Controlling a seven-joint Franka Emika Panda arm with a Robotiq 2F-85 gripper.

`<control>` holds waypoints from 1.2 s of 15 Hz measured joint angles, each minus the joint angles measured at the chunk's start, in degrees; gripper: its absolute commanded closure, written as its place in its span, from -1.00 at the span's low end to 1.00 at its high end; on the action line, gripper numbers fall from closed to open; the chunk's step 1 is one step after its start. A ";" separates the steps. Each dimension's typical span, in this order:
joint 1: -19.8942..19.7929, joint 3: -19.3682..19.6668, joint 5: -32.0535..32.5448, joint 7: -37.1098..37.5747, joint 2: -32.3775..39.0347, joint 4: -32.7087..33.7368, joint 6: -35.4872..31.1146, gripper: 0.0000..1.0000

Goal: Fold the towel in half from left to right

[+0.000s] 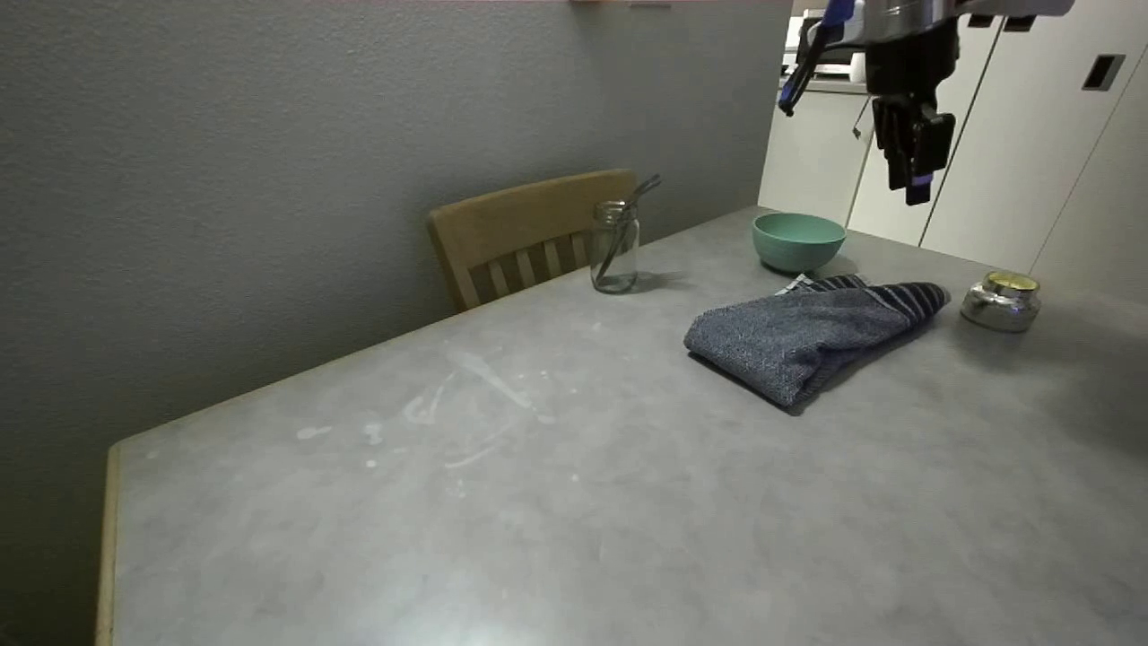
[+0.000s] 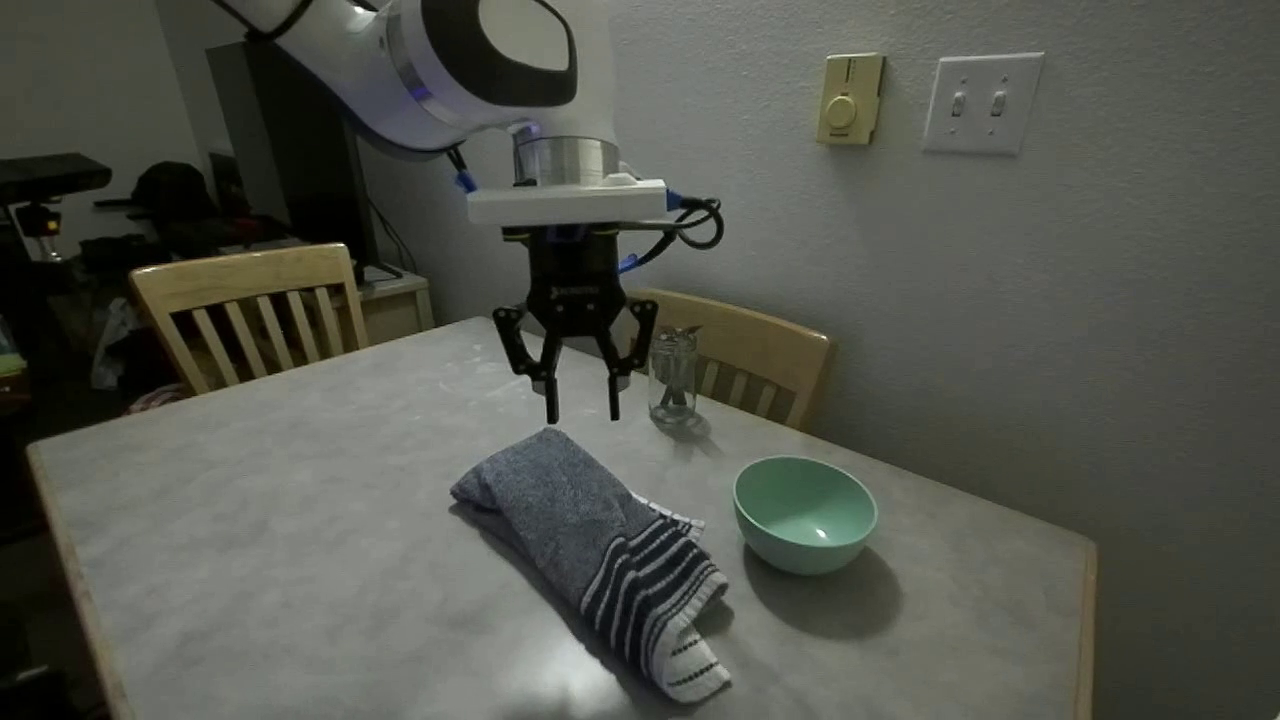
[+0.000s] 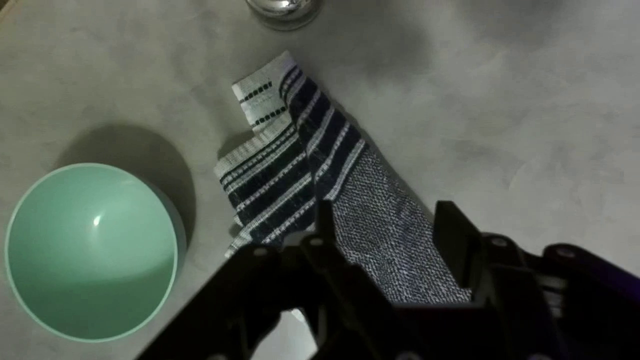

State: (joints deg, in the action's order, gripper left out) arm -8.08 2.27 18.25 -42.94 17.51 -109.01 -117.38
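Jaws spread apart with a plain gap between them, my gripper (image 2: 583, 405) hangs pointing down, clear above the towel (image 2: 585, 530), and in the wrist view I see grey cloth below that gap. A grey wall (image 1: 314, 179) takes up much of both exterior views. Before it stretches the mottled grey table (image 2: 300, 520), trimmed in wood along its edge. At the upper left of an exterior view, my white arm (image 2: 450, 100) extends out over the table. Two wooden chairs (image 2: 250, 278) stand at the table's edges. Next in size, the towel lies on the table, long, narrow and dark grey-blue, with white stripes across one end. Layers at that striped end sit out of line, a pale corner poking past the upper fold; how the cloth runs underneath I cannot tell. Just beside the stripes, apart from the cloth, I have the green bowl (image 3: 95, 250), standing upright. Smaller is the clear glass jar (image 1: 626, 260), near the table's wall-side edge, thin dark utensils (image 1: 644, 188) leaning in it, of a kind I cannot make out. Smaller again, a silvery pot (image 1: 997, 309) with a yellow top sits near the striped end; the wrist view catches only part of it along its top edge. Last come pale marks (image 1: 491, 379) on the table.
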 measured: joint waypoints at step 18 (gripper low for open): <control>7.36 -1.39 4.88 5.68 -15.72 1.05 23.34 -1.00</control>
State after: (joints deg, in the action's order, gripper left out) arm -0.71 0.88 23.13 -37.26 1.79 -107.96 -94.04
